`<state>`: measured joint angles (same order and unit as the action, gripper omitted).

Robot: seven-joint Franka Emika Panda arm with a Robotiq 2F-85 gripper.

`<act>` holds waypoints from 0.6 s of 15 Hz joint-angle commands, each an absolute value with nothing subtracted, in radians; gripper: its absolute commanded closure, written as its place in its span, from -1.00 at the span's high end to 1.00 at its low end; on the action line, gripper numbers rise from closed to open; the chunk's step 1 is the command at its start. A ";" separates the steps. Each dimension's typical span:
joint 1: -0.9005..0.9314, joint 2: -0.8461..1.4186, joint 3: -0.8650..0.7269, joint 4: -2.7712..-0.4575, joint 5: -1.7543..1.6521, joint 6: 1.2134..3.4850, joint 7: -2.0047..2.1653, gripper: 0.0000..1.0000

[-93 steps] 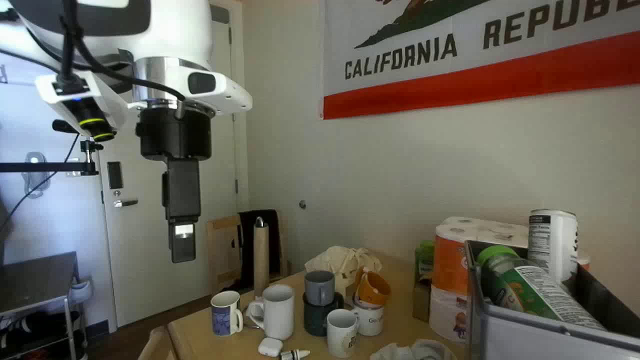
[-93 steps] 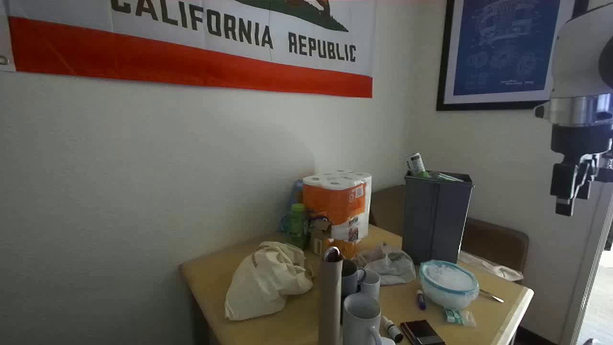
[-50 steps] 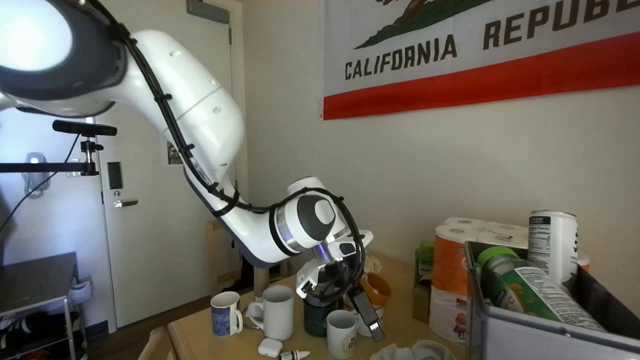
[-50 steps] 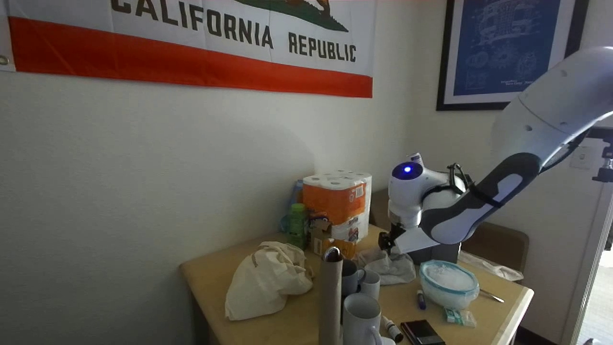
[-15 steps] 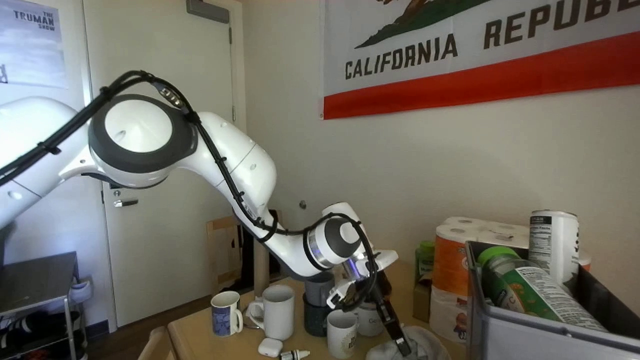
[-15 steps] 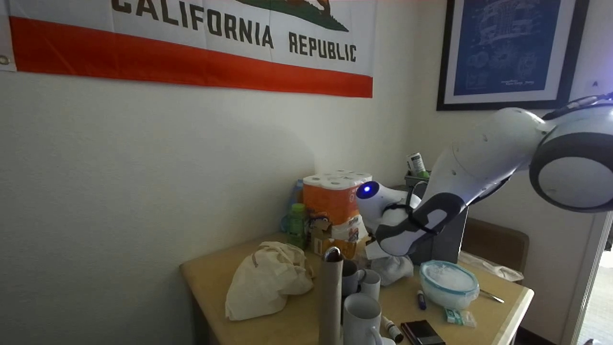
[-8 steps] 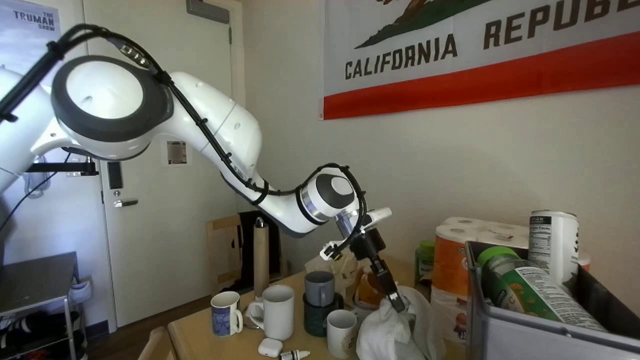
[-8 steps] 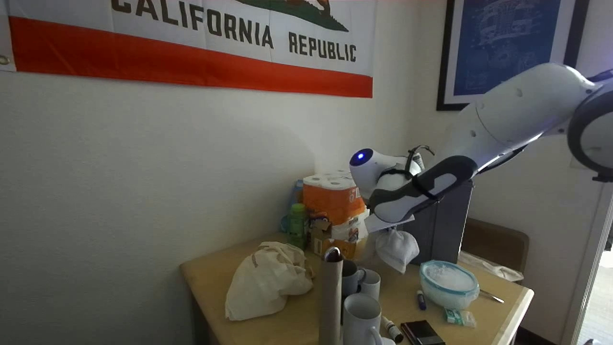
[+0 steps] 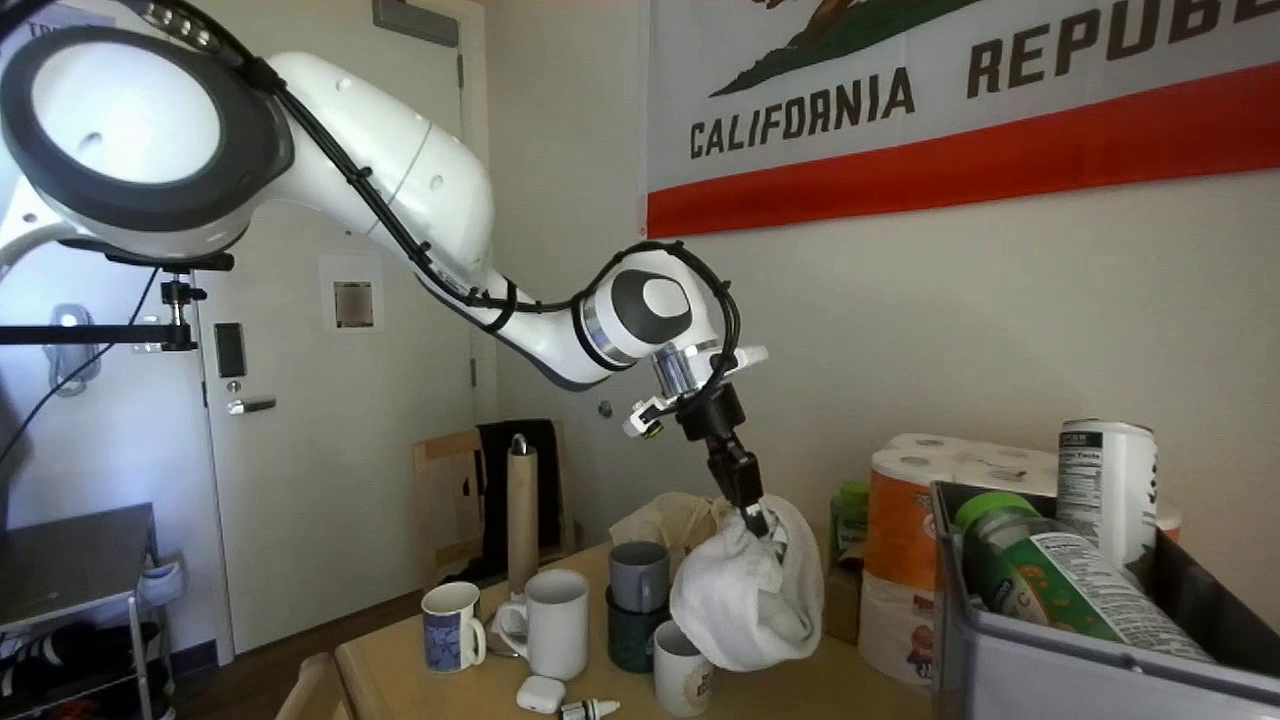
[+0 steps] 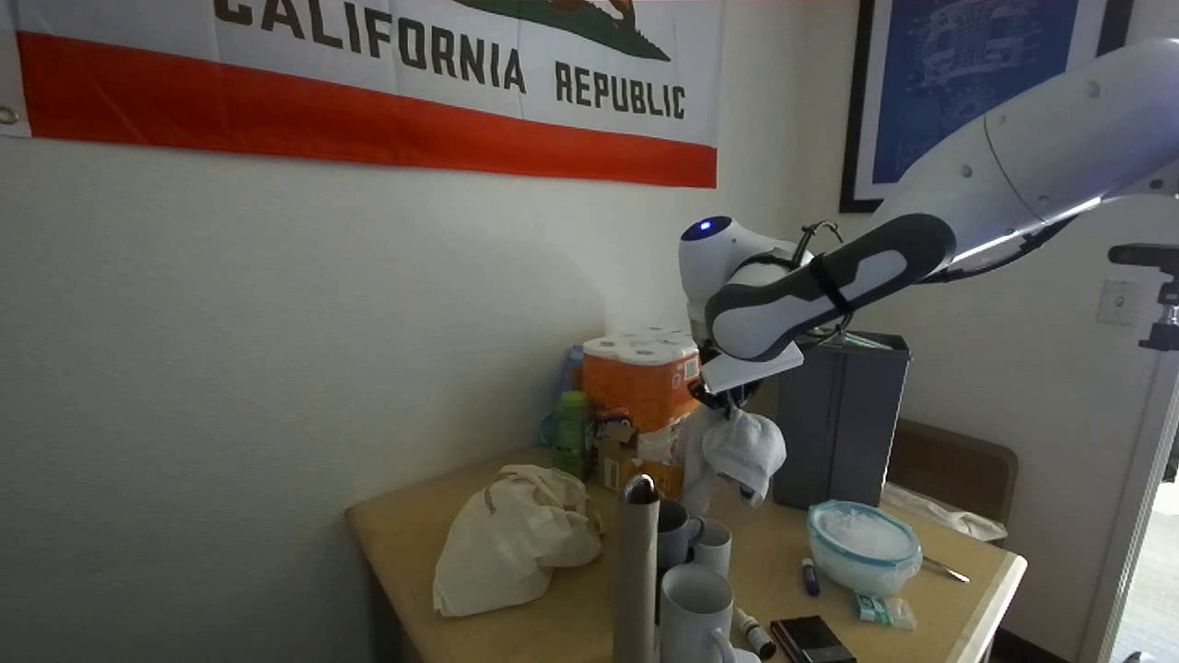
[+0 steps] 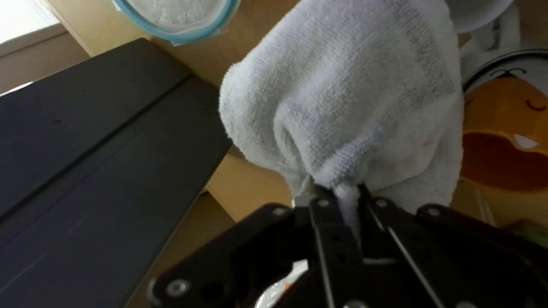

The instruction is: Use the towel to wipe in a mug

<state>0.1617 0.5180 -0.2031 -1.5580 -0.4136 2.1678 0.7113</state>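
My gripper (image 11: 344,192) is shut on a pinched fold of the white towel (image 11: 351,94), which bunches and droops from the fingertips. In both exterior views the towel (image 9: 745,610) hangs above the table. Its lower edge overlaps the rim of a white printed mug (image 9: 683,675) in an exterior view; whether they touch I cannot tell. Left of that mug, a grey mug (image 9: 638,578) is stacked on a dark green mug (image 9: 632,640). Further left stand a tall white mug (image 9: 560,625) and a blue-patterned mug (image 9: 452,630). An orange face mug (image 11: 505,132) shows beside the towel in the wrist view.
A tall grey bin (image 10: 838,424) holding cans and bottles stands close to the towel. Nearby are a toilet-paper pack (image 10: 640,387), a lidded bowl (image 10: 866,552) and a cream cloth bag (image 10: 516,543). An upright cardboard tube (image 10: 636,580) rises beside the mugs.
My arm swung over and came down to the towel on the table. Over the last second the gripper has risen with the towel, moving left toward the mugs in an exterior view.
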 commanded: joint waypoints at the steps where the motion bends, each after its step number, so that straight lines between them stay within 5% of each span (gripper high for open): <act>1: 0.144 0.418 -0.158 -1.591 -0.382 2.073 0.601 -0.94; 9: 0.135 0.269 -0.065 -1.581 -0.349 1.867 0.387 -0.94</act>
<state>0.1541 0.3379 -0.1064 -1.5569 -0.3984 1.9241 0.4845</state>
